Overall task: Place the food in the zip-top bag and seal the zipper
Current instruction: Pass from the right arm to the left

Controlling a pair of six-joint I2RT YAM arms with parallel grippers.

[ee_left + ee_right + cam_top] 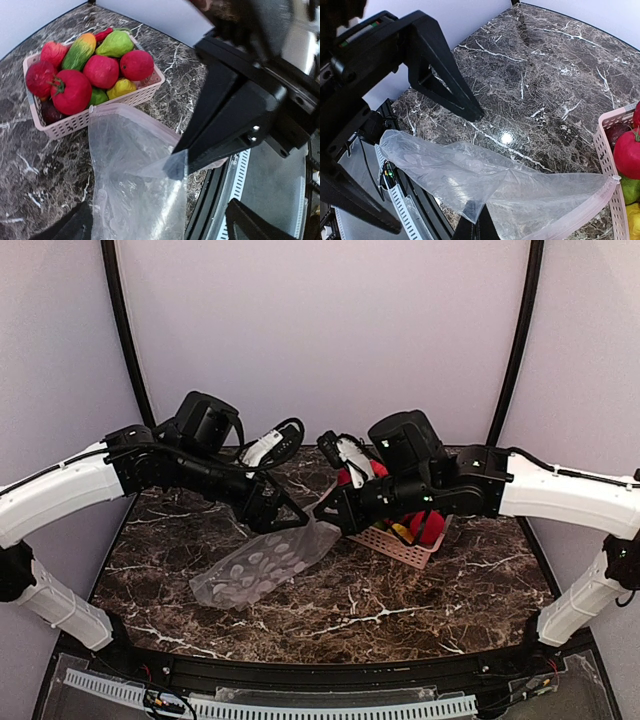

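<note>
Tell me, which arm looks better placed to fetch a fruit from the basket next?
Left, probably: the left end effector is open and empty, free to reach the food in the pink basket. The right end effector is shut on the zip-top bag at its edge, holding that edge up.

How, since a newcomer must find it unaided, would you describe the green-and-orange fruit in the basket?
On the dark marble table, find the pink lattice basket beside the mouth of the clear bag. In the left wrist view, the green-and-orange fruit lies in its upper row, between a red fruit and a green pear-shaped one. It alone is elongated and fades from green to orange.
</note>
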